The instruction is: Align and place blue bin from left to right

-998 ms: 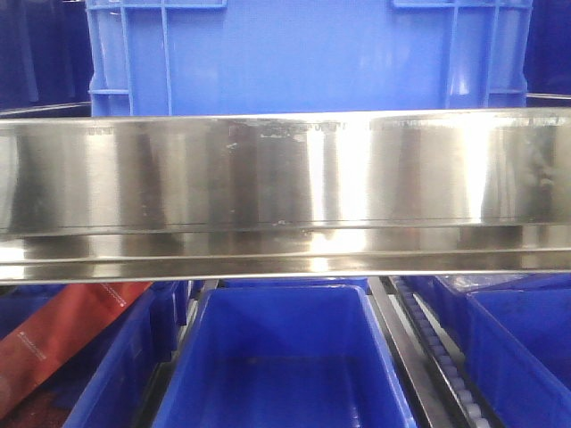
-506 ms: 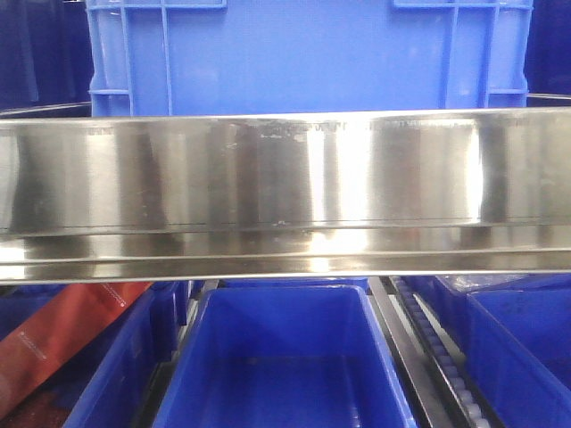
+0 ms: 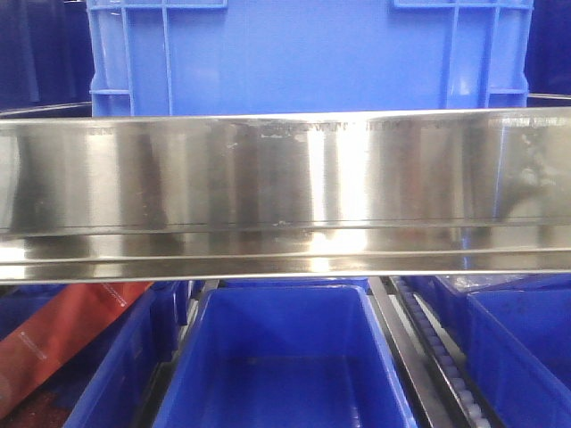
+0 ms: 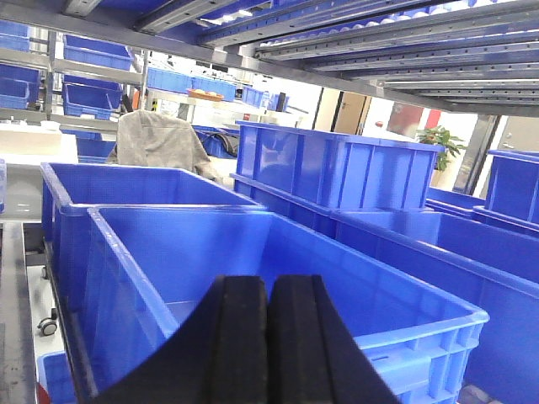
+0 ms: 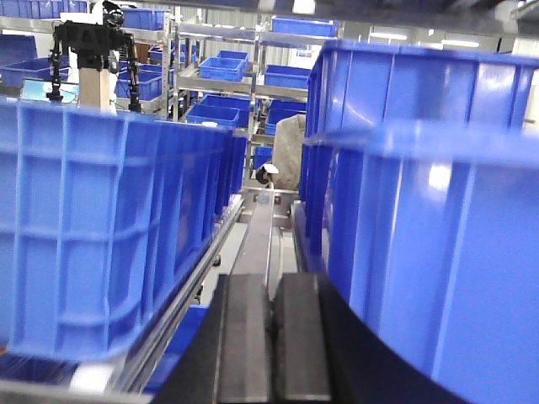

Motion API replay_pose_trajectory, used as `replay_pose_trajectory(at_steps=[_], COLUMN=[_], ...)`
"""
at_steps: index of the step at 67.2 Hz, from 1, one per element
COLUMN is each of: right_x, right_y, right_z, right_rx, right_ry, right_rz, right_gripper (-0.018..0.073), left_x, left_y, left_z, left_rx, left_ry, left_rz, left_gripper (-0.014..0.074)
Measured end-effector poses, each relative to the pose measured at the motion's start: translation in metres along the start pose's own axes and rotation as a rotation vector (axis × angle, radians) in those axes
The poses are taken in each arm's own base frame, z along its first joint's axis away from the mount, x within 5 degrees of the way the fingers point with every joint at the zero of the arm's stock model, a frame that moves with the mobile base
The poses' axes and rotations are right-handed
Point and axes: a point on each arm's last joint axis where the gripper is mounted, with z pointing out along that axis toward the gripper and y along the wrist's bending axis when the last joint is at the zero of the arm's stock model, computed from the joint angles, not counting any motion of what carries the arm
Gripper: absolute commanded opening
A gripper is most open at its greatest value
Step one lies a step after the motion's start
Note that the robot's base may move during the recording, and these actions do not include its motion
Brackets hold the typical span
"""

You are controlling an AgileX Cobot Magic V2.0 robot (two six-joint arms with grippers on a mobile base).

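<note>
The blue bin [image 3: 303, 58] stands upright on the shelf behind a steel rail, centred in the front view; its smooth side panel and ribbed corner posts show, and its base is hidden by the rail. Neither gripper appears in that view. My left gripper [image 4: 269, 286] is shut with nothing between its black fingers, hovering over the open inside of a blue crate [image 4: 219, 252]. My right gripper [image 5: 274, 282] is shut and empty, pointing down a narrow lane between a ribbed blue crate [image 5: 109, 227] on its left and a close blue wall [image 5: 421, 244] on its right.
A wide stainless steel rail [image 3: 285, 192] crosses the front view. Below it sit darker blue bins [image 3: 285, 357], a red packet [image 3: 53, 334] at lower left and a roller track [image 3: 437, 357]. More blue crates [image 4: 337, 168] and shelving surround both wrists.
Only the reflections on the steel rail have shifted slightly. The blue bin has stayed where it was.
</note>
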Motion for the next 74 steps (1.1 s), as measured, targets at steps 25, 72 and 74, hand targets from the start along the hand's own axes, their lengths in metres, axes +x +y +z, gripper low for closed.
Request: replay_pose_trajectory(at_steps=[25,72,74], right_x=[0.052,0.052,0.052], right_y=[0.003,0.000,0.000], right_z=[-0.005,-0.005,-0.005], right_rx=[-0.006,0.056,0.056], right_ry=[0.091,0.084,0.084], right_rz=[0.047,0.044,0.044], right_gripper=[-0.0085,-0.0085,-0.0085], left_x=[0.000,0.000,0.000], left_y=[0.000,0.000,0.000], left_z=[0.000,0.000,0.000], left_rx=[0.000,0.000,0.000], left_ry=[0.000,0.000,0.000], left_rz=[0.000,0.000,0.000], left_gripper=[-0.0111,-0.0111,-0.0111])
